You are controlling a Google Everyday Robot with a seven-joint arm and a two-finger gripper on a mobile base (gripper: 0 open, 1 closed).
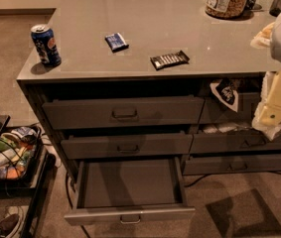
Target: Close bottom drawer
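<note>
Bench point(145, 14): grey, drawer bank below.
Bottom drawer point(130, 185): lowest left, pulled out toward camera, front's long axis left-right.
Gripper point(271, 110): right edge, up-right of drawer front, well apart; open.
Handle point(130, 218): centred on front.

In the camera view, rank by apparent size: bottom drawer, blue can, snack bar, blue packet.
bottom drawer
blue can
snack bar
blue packet, close to the bar
The end effector is at the right edge.
</note>
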